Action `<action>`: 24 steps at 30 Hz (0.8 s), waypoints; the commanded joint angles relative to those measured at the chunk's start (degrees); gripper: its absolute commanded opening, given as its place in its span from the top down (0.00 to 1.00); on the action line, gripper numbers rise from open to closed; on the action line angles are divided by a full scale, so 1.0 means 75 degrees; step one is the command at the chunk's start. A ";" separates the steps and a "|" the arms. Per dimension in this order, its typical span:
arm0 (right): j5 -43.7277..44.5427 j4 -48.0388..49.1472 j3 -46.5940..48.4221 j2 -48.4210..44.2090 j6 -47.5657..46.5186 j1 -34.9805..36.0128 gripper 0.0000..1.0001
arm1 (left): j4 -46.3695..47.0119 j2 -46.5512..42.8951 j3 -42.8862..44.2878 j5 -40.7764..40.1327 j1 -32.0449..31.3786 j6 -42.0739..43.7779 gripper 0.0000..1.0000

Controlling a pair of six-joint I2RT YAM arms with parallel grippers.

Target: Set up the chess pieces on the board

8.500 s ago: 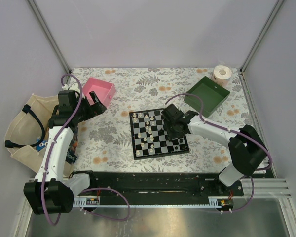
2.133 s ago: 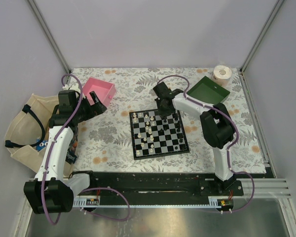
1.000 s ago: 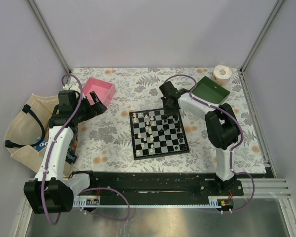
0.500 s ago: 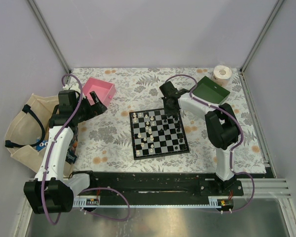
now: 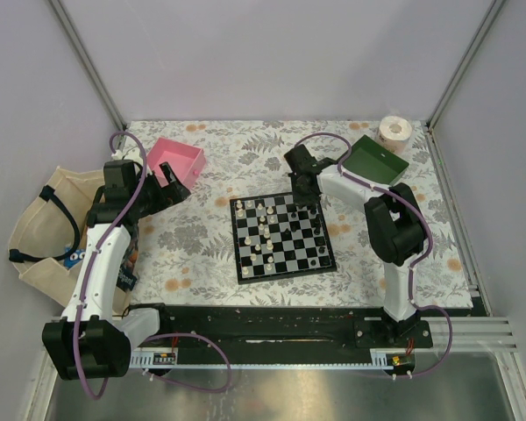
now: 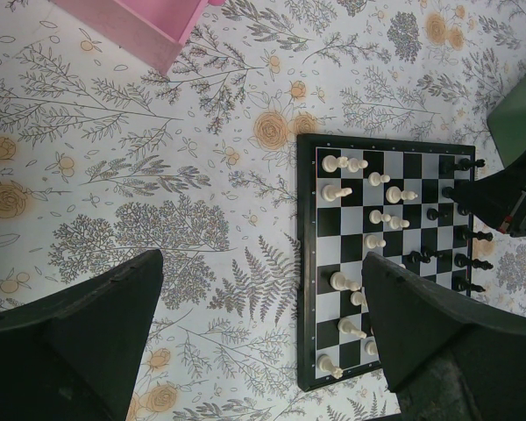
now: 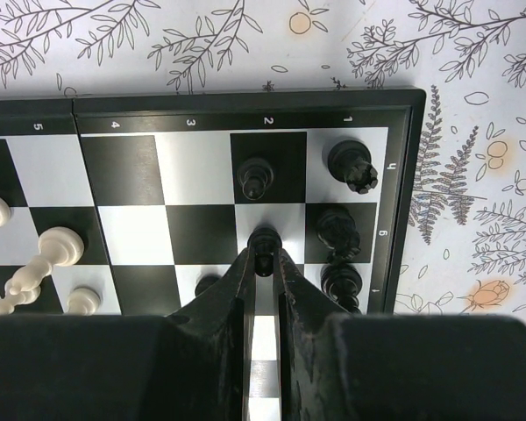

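Holds the right gripper (image 7: 263, 256), swung over from the middle right of the board (image 5: 287, 270), steady at its far right corner, pinching a black pawn (image 7: 264, 239) onto a white square beside another pawn (image 7: 256, 178), probably ready to release; leaves left gripper (image 6: 263, 256) spread by pink tray (image 6: 149, 26).

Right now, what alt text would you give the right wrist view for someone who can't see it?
The right gripper pinches a black pawn between its jaws, over a white square near a corner of the board. Other black pieces stand beside it by the edge, cream pieces at left, and floral tablecloth shows beyond.
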 commanded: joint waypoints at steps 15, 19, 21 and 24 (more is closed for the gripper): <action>-0.0115 0.0047 0.0010 -0.0833 -0.0105 -0.0070 0.67 | 0.0220 -0.0005 0.0097 0.0138 0.0051 0.0082 0.01; -0.0267 0.0036 -0.0072 -0.1255 -0.0093 -0.0070 0.66 | 0.0220 -0.0028 0.0097 0.0138 0.0051 0.0082 0.01; -0.0430 0.0082 -0.0131 -0.1442 -0.0035 -0.0058 0.66 | 0.0232 -0.0017 0.0097 0.0138 0.0051 0.0082 0.01; -0.0782 0.0176 -0.0271 -0.1560 0.0059 -0.0023 0.65 | 0.0232 -0.0028 0.0086 0.0161 0.0051 0.0082 0.01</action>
